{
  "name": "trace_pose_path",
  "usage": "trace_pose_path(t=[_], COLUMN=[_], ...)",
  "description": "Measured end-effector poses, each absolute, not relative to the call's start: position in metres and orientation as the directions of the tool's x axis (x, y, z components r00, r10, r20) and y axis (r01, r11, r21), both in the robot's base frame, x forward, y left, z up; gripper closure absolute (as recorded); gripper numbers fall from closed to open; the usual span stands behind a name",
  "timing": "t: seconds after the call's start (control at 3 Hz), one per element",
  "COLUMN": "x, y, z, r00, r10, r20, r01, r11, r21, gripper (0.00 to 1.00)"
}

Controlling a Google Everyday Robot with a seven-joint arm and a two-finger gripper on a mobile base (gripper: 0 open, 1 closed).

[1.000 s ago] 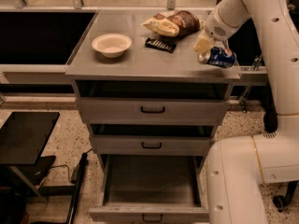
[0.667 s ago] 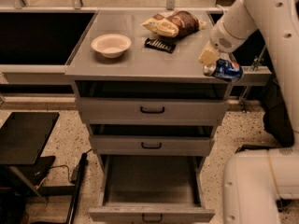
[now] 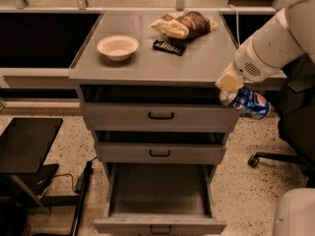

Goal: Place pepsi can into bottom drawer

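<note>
Clearly, the pincer (image 3: 230,85) is pinching the pepsi can (image 3: 247,103) by one end. The can hangs tilted just below it, in the air off the right edge of the tabletop (image 3: 147,68), so the pick-up is done. Well below and to the pincer's left, the bottom drawer (image 3: 157,193) stands pulled out with nothing visible inside. What is left, I judge, is to carry the can down over that drawer and release it.

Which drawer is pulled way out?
The bottom drawer, its inside showing; top drawer and middle drawer sit pushed in. The gripper holds the pepsi can right of them.
</note>
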State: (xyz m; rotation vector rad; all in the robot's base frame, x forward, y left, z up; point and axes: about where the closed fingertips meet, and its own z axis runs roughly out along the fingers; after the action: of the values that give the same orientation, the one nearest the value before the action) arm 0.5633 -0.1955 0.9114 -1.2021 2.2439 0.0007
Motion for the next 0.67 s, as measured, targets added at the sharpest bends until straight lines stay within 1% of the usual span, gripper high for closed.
trace_pose_path(t=[0.33,0.67], x=[0.5478,0.5531], y=[-0.1668,-0.1626], z=[0.9251,0.9270], r00=[-0.331,-0.320], r10=[-0.783,-0.774], r20=[-0.527,-0.546], r01=[-0.775,-0.771], r11=[0.544,0.548], r21=[-0.321,-0.324], gripper=[1.00,1.00])
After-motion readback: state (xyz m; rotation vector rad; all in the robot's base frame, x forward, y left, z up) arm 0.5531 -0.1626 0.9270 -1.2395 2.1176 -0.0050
